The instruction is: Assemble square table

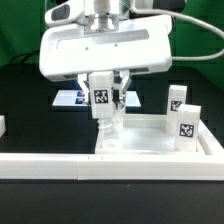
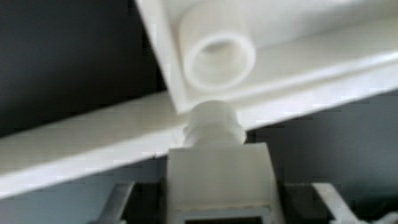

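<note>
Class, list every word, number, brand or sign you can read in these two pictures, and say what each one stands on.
No words, numbers or brand names are readable in either view.
Black-and-white tag, a pattern and no text: on the leg post held in the gripper.
Same kind of tag: on both leg posts on the exterior view's right.
Marker board behind the gripper: tags mostly hidden, unreadable.

Both pictures are small and coarse. The exterior view is brightly lit from above: white parts glare against the black bench (image 1: 25, 110), their edges washing out, with soft shadows beneath. The wrist view is blurred throughout, its nearest white shapes wholly out of focus and greyish.
</note>
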Controlling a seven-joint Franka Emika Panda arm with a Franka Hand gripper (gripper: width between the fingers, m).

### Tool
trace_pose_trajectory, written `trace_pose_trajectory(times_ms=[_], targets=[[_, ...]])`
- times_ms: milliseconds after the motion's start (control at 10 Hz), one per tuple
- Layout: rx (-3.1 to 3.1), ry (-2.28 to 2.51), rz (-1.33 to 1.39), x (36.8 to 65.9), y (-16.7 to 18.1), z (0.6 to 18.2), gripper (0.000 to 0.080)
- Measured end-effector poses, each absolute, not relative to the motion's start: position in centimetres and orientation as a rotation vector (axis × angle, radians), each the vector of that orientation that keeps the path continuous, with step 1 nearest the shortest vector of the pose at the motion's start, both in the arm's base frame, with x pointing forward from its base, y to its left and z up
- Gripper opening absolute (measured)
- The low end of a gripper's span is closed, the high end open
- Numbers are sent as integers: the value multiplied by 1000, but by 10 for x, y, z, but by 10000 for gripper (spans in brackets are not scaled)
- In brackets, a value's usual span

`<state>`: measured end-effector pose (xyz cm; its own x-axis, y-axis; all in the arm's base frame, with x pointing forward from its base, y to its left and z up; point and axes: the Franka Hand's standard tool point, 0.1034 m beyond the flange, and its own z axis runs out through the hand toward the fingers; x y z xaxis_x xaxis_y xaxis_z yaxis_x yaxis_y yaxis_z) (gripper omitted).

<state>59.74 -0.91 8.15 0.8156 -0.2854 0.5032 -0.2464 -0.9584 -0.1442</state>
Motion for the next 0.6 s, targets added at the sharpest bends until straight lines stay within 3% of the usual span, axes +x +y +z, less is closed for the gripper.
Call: trace_pose_trajectory(times_ms=[200,600], targets=[[-2959,393,-723,590,3,69,290],[-2997,336,-714,594,10,69,290]])
